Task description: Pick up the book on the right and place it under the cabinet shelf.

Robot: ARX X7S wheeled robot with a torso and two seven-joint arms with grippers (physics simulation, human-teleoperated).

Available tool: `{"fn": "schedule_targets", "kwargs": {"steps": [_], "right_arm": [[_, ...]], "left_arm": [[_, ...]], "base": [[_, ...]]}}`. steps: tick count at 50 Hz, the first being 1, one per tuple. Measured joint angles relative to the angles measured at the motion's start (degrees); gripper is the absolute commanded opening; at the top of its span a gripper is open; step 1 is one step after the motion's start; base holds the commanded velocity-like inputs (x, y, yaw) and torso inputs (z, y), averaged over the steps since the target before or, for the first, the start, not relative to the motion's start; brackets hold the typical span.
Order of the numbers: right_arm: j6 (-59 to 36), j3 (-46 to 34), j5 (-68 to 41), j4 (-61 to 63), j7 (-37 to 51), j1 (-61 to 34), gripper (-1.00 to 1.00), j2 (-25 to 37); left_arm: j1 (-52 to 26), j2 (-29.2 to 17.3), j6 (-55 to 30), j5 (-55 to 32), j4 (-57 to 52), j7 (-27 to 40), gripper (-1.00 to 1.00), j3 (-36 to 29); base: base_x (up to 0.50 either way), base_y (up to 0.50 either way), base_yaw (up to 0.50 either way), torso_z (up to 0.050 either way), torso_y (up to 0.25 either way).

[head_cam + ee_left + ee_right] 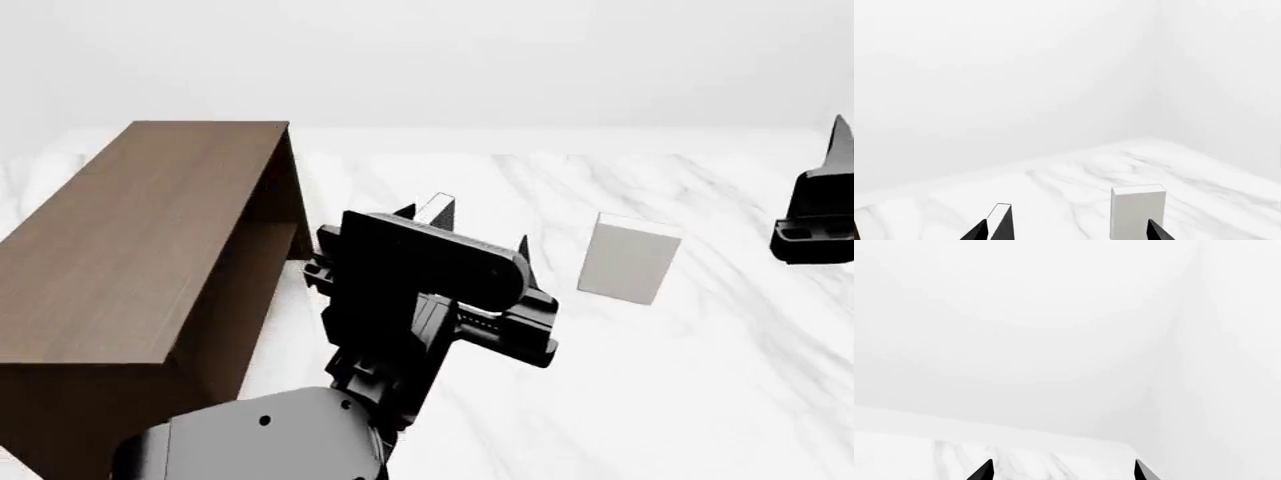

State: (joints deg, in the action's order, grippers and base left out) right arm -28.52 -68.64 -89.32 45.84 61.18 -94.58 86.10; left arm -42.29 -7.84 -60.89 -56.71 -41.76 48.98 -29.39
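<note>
**Op:** While I scan the head view, the big obstacle is the dark brown cabinet (134,260) at far left on the white marble table (721,400). My left arm's black bulk (427,290) blocks the table centre.

**Log:** Other objects?

**Op:** A thin black-covered book (438,212) with white page edges stands upright just behind the left arm, between cabinet and target. The left wrist view shows it too (1002,220).

**Log:** Any markings or text?

**Op:** None legible. The book (627,258) is plain pale grey-white, upright, right of centre, well apart from the cabinet.

**Log:** Relation to grippers?

**Op:** From the left wrist the book (1137,210) stands just ahead of the left gripper (1067,232), nearer one fingertip, no contact. Fingertips are spread wide, released. The right gripper (821,215) hovers at the right edge, off to the book's right, apart from it; its wrist view shows both tips (1062,471) splayed, holding nothing.
</note>
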Motion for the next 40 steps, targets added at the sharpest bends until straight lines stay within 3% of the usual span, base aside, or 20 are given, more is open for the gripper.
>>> {"fn": "schedule_targets", "kwargs": {"steps": [40], "right_arm": [[1.7,-1.0,1.9,-1.0,-0.2,2.9,1.0,-1.1]], "left_arm": [[11.8,-5.1,13.6,13.0,8.9,-8.5,1.0,-10.6]], "base": [[0.0,0.0,0.0,0.0,0.0]]}}
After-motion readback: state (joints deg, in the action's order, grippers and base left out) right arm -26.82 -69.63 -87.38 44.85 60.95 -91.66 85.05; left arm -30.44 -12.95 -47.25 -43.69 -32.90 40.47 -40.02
